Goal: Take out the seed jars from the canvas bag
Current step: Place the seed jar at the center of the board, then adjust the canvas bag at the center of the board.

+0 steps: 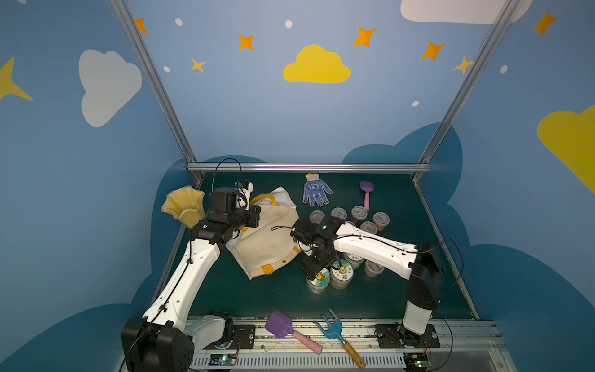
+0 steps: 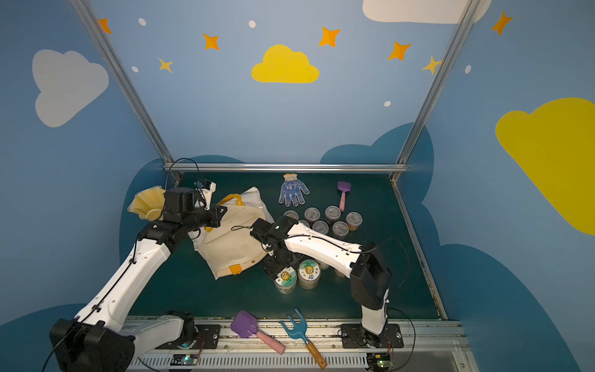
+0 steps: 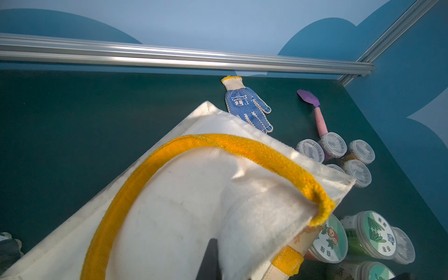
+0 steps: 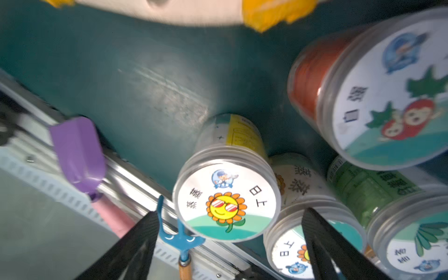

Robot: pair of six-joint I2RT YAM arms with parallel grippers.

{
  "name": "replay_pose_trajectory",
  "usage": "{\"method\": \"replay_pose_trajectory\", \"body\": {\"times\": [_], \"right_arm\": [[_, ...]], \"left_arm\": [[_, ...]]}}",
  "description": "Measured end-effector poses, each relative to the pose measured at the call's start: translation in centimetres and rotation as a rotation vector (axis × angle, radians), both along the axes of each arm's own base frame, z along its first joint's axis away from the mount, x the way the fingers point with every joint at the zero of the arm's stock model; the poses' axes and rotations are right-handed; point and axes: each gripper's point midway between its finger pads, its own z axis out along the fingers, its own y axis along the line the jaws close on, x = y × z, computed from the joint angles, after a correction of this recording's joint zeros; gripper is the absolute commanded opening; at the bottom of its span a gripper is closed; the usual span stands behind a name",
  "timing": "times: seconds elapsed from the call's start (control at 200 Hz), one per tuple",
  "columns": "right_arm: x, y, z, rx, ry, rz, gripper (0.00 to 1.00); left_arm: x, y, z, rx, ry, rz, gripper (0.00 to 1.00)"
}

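Note:
The cream canvas bag (image 1: pixel 267 238) (image 2: pixel 231 238) lies tipped on the green table, its orange handle (image 3: pixel 242 148) on top. My left gripper (image 1: pixel 249 217) (image 3: pixel 214 242) is shut on its cloth near the rim. Several large seed jars with pictured lids stand right of the bag: a sunflower one (image 1: pixel 318 278) (image 4: pixel 226 201), a second sunflower one (image 4: pixel 291 252), a red one (image 4: pixel 388 92) and a green one (image 4: pixel 412 242). My right gripper (image 1: pixel 312 272) (image 4: pixel 229 213) hangs open just over the first sunflower jar, fingers (image 4: pixel 135 242) apart and clear of it. Several small cups (image 1: pixel 359 211) (image 3: pixel 333 144) cluster farther back.
A yellow ruffled vase (image 1: pixel 185 206) stands behind my left arm. A blue dotted glove (image 1: pixel 315 190) and a purple spade (image 1: pixel 367 190) lie by the rear rail. A purple shovel (image 1: pixel 280 323) and a blue fork (image 1: pixel 333 327) rest on the front rail.

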Motion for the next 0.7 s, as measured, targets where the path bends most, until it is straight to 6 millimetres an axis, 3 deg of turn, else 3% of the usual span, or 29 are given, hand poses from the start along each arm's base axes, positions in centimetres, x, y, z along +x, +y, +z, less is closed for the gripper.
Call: {"method": "replay_pose_trajectory", "body": {"times": [0.11, 0.2, 0.425, 0.701], "right_arm": [[1.6, -0.1, 3.4, 0.199, -0.031, -0.115, 0.75], [3.1, -0.2, 4.2, 0.304, -0.046, -0.203, 0.74], [5.1, 1.9, 1.4, 0.39, -0.037, -0.331, 0.74], [8.3, 4.5, -0.5, 0.438, -0.093, -0.416, 0.72]], "left_arm": [[0.0, 0.0, 0.0, -0.001, 0.001, 0.002, 0.09], [0.0, 0.1, 0.0, -0.001, 0.001, 0.004, 0.09], [0.0, 0.2, 0.0, -0.003, 0.001, 0.007, 0.09], [0.0, 0.1, 0.0, -0.007, 0.003, 0.006, 0.09]]}}
